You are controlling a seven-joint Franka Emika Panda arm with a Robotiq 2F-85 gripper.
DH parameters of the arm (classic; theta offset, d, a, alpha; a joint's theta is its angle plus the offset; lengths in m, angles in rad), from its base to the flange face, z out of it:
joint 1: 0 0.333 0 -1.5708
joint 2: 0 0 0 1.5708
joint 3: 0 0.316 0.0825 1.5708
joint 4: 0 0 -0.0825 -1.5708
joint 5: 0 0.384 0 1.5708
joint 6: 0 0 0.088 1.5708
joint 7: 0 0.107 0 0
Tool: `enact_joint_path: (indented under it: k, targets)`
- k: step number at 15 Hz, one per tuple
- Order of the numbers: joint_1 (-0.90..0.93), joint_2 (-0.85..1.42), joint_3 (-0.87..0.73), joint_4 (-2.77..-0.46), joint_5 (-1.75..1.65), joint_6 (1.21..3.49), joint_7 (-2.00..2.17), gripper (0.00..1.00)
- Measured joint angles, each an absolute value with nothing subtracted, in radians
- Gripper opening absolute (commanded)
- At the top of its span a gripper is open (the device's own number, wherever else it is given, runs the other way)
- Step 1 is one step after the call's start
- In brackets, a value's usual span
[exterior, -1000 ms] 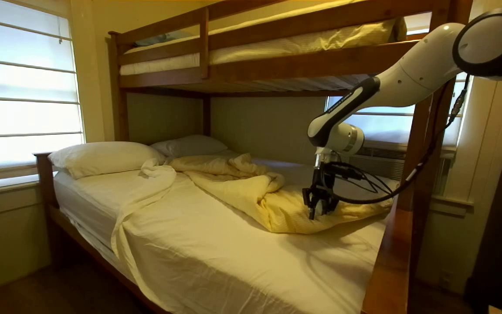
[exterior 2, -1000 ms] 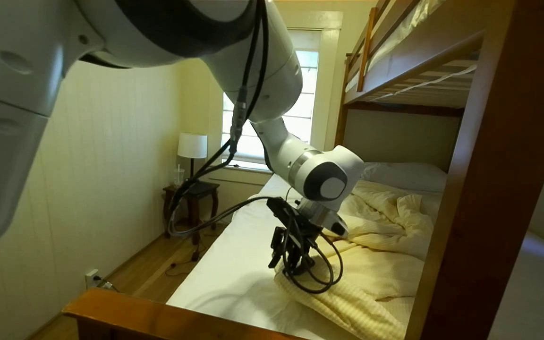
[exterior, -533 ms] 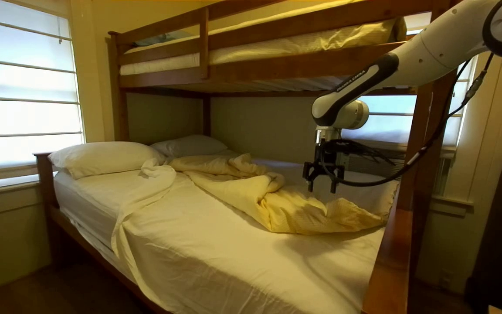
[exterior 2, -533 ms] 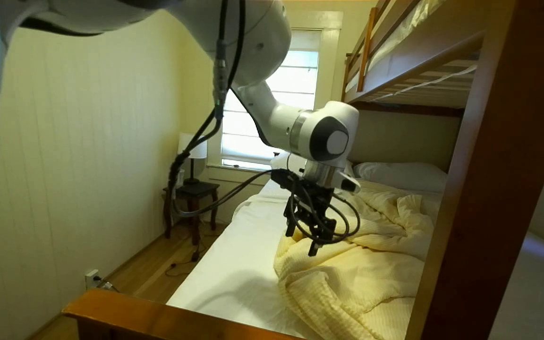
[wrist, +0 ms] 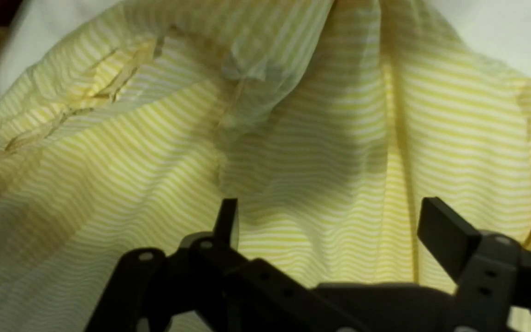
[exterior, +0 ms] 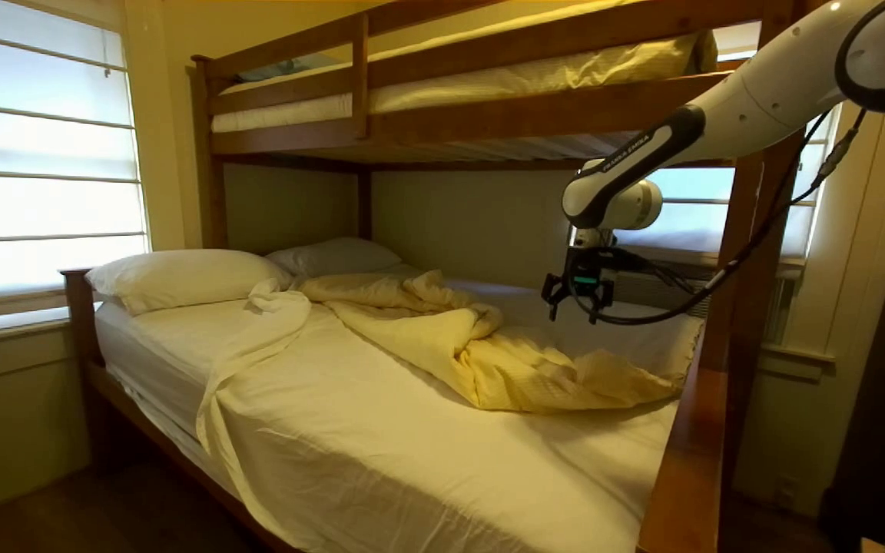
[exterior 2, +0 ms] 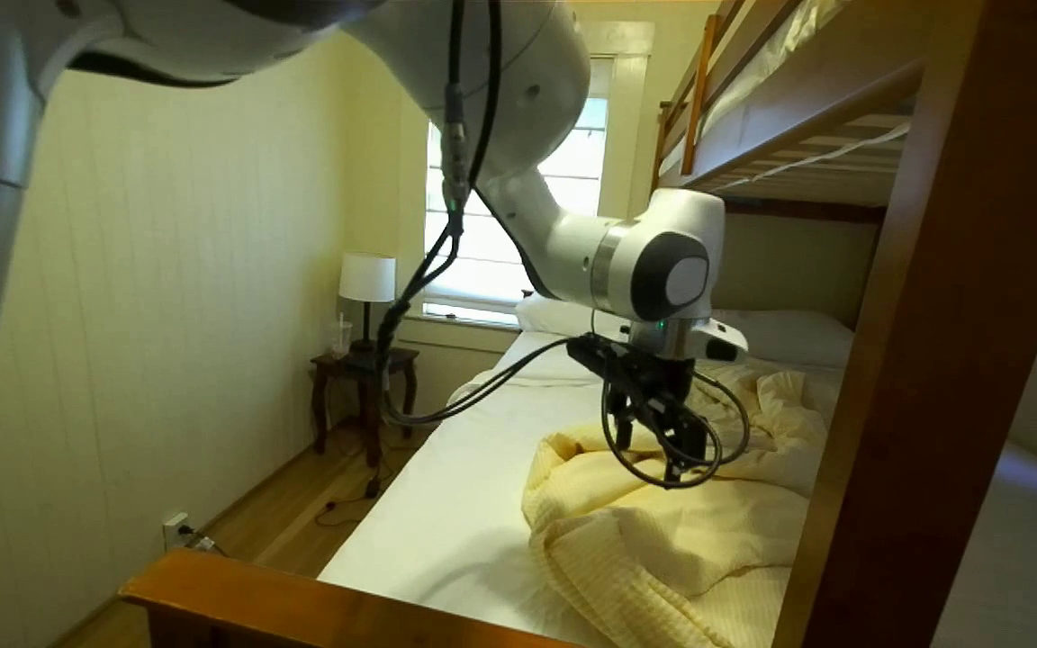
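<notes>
Spread wide, the claw (exterior: pixel 573 316) points down over the yellow striped blanket (exterior: pixel 500 372), its fingertips hanging above the cloth. In the wrist view, a puckered seam crosses the blanket at the left, then folds and a soft shadow show between the two fingers, and a long crease runs near the finger at the right; patches of white sheet (exterior: pixel 404 453) appear along the top.

Left to right in an exterior view come a bright window (exterior: pixel 43 192), a white pillow (exterior: pixel 185 278) at the head of the bed, another pillow (exterior: pixel 339 256) just behind it, then the blanket, bunched in a long heap on the sheet from near the pillows toward the foot. An upper bunk (exterior: pixel 488 107) stretches above. Farther right, the white arm (exterior: pixel 757 96) reaches in from the top, and the wooden footboard (exterior: pixel 684 468) stands near the blanket's end.

In an exterior view, a cup (exterior 2: pixel 341 337) with a straw and a lamp (exterior 2: pixel 366 277) stand at the left on a small dark table (exterior 2: pixel 397 358).
</notes>
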State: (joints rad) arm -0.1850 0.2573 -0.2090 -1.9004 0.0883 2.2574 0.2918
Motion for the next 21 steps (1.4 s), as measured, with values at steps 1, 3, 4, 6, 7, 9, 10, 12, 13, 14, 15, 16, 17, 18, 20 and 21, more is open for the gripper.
enact_joint_path:
  k: [1,3,4,6,7,9,10,12,13,14,15,16,17,18,20,21]
  targets:
    - [-0.190,0.287,-0.214,-1.903,0.089,2.317,0.292,1.00]
    - [-0.202,0.355,-0.217,-1.907,0.095,2.454,0.290,1.00]
    - [-0.207,0.393,-0.216,-1.907,0.096,2.528,0.284,1.00]
    - [-0.218,0.468,-0.207,-1.906,0.097,2.678,0.244,1.00]
    - [-0.223,0.503,-0.201,-1.903,0.097,2.744,0.217,1.00]
    - [-0.229,0.567,-0.199,-1.881,0.091,2.836,0.157,1.00]
    - [-0.233,0.593,-0.200,-1.863,0.088,2.865,0.133,1.00]
    - [-0.234,0.611,-0.203,-1.854,0.089,2.871,0.128,1.00]
    - [-0.233,0.610,-0.203,-1.854,0.089,2.871,0.128,1.00]
    - [-0.232,0.609,-0.203,-1.854,0.089,2.871,0.128,1.00]
    - [-0.232,0.608,-0.203,-1.854,0.089,2.871,0.128,1.00]
    - [-0.230,0.609,-0.207,-1.854,0.089,2.871,0.128,1.00]
    - [-0.226,0.612,-0.216,-1.854,0.089,2.871,0.131,1.00]
    - [-0.226,0.615,-0.224,-1.852,0.089,2.873,0.134,1.00]
    - [-0.245,0.622,-0.225,-1.846,0.097,2.901,0.135,1.00]
    - [-0.262,0.626,-0.218,-1.842,0.105,2.919,0.135,1.00]
